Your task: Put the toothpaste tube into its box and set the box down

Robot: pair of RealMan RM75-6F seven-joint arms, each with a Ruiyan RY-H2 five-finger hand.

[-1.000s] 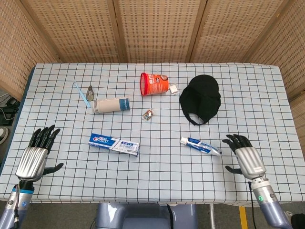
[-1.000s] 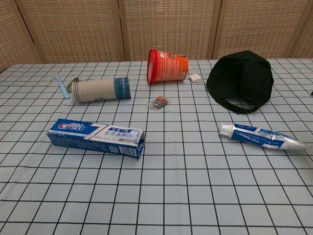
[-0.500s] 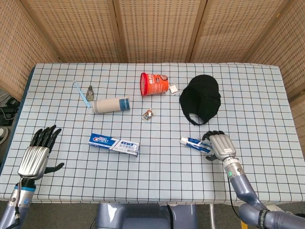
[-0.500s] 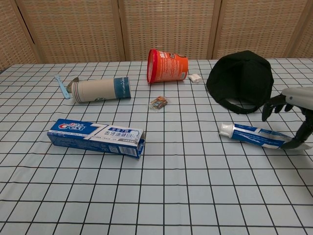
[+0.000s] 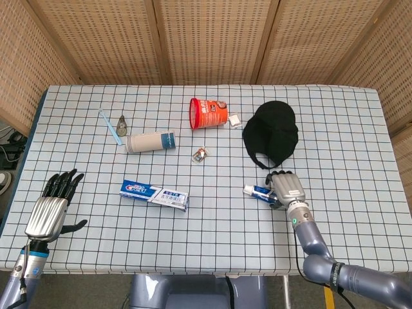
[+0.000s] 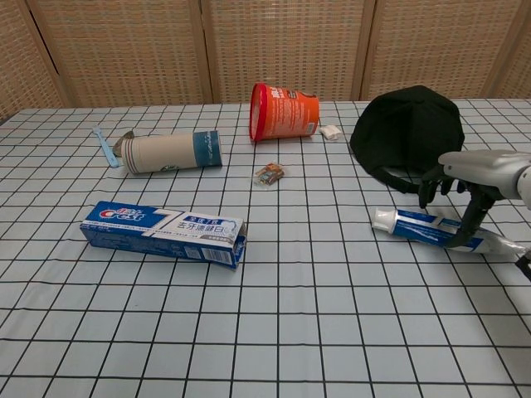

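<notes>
Lying crosswise beneath the right hand (image 6: pixel 465 186), whose spread fingers are closed on nothing yet, the blue-and-white toothpaste tube (image 6: pixel 431 230) is straddled.

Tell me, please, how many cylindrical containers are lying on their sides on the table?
2. A beige paper cup with a blue band lies at the left, beside a blue toothbrush; an orange tub lies at the middle back, left of the black cap. None seems hidden.

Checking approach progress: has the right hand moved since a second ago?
Yes. The right hand has shifted leftward and up the table, from the near right edge to over the toothpaste tube, nearer the black cap.
</notes>
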